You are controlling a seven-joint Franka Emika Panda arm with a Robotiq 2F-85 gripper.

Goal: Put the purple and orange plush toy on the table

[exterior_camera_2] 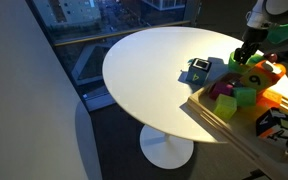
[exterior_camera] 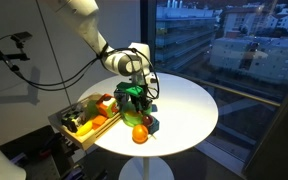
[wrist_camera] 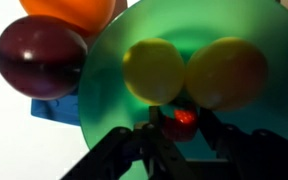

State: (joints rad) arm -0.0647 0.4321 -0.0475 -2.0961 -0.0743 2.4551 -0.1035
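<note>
Wrist view: gripper [wrist_camera: 181,128] jaws about half open, closing on the purple and orange plush toy [wrist_camera: 182,119]. Only a small red-orange patch with dark edges shows between the fingertips. The toy is inside the green bowl [wrist_camera: 109,95], just below two yellow pieces [wrist_camera: 152,68]. The bowl stands on the table [exterior_camera: 189,100]. A glossy purple ball [wrist_camera: 39,55] and an orange ball [wrist_camera: 69,10] lie just outside the bowl's rim, clear of the gripper.

Purple and orange plush toy [wrist_camera: 181,120]: small lump, red-orange part showing, the rest dark. It lies inside the green bowl [wrist_camera: 114,70], near its middle. Table [exterior_camera: 184,110]: round, white top.
</note>
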